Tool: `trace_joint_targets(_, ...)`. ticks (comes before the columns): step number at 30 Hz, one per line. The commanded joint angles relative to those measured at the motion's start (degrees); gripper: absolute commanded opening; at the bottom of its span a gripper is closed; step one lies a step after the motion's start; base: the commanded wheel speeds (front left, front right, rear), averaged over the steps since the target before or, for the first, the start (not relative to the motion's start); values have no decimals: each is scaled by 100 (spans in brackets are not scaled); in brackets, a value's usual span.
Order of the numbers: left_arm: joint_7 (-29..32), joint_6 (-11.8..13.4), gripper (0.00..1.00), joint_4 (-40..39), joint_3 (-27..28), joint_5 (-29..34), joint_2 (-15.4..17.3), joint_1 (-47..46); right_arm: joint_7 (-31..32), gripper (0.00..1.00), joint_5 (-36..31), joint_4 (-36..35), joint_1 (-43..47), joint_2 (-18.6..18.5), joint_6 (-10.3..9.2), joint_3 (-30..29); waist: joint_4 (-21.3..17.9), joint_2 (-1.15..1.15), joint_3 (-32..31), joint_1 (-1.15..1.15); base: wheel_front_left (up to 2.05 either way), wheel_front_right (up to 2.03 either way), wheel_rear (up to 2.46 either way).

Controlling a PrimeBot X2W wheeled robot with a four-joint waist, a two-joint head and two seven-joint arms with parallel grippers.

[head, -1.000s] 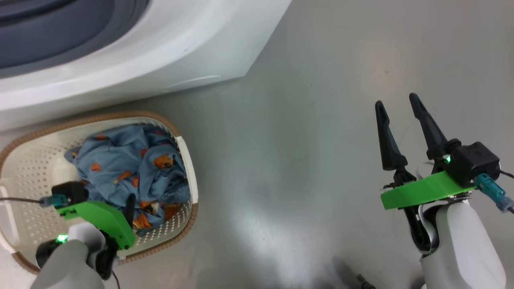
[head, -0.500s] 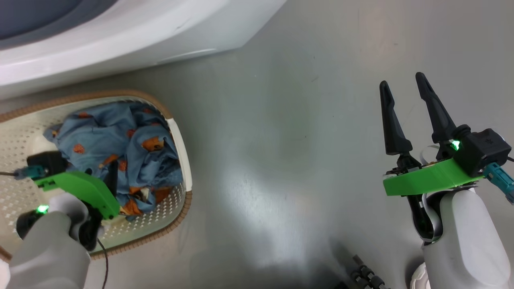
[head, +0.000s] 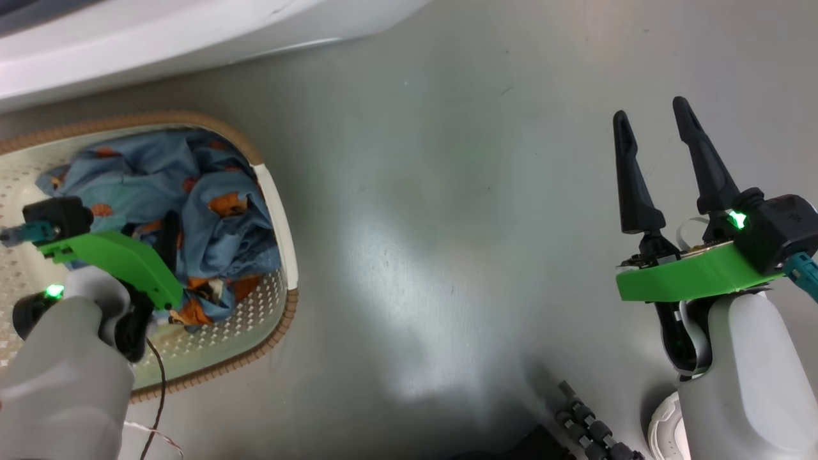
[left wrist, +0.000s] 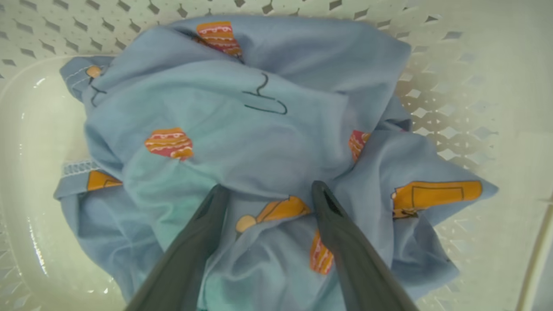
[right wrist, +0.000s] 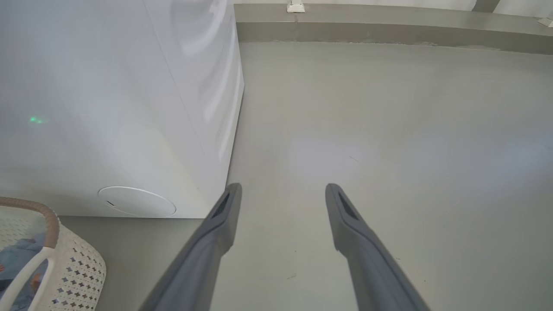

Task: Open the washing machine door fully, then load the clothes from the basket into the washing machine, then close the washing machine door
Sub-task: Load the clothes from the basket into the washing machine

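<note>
Since the earlier frame the head view has been swung, sliding the basket [head: 291, 306] leftward in it. Left jaws are spread wide, tips above the clothes [left wrist: 242, 129] heaped in the basket. A thick fold should be gathered before closing. Right jaws are held wide, empty.

Pale forearms [head: 748, 383], green wrist brackets [head: 690, 281], black gripper fingers [head: 632, 185].
</note>
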Motion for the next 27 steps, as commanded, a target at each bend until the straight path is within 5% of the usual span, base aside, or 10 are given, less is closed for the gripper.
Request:
trace_joint_targets(1,-74,-17,100,15,41,-100,232,8,-28,100,7,-168,131,-8,16,24,1,0,120,0,0,0,0)
trace_joint_targets(12,-218,-17,99,49,-311,-213,216,-201,-28,100,-5,-288,130,-8,16,-76,-4,0,377,0,0,0,0)
trace_joint_targets(14,-315,-17,61,35,-402,-219,198,-208,-28,100,-3,-298,139,-8,16,-108,2,0,390,0,0,0,0)
trace_joint_targets(16,-407,-17,7,56,-492,-224,167,-194,-28,100,6,-298,146,-8,16,-168,20,0,381,0,0,0,0)
trace_joint_targets(17,-446,-17,0,69,-543,-228,140,-174,-28,100,3,-291,155,-8,16,-193,37,0,352,0,0,0,0)
trace_joint_targets(27,-1230,-18,0,-28,-843,-402,-8,372,-28,100,-22,-100,333,-8,16,-274,273,0,-469,0,0,0,0)
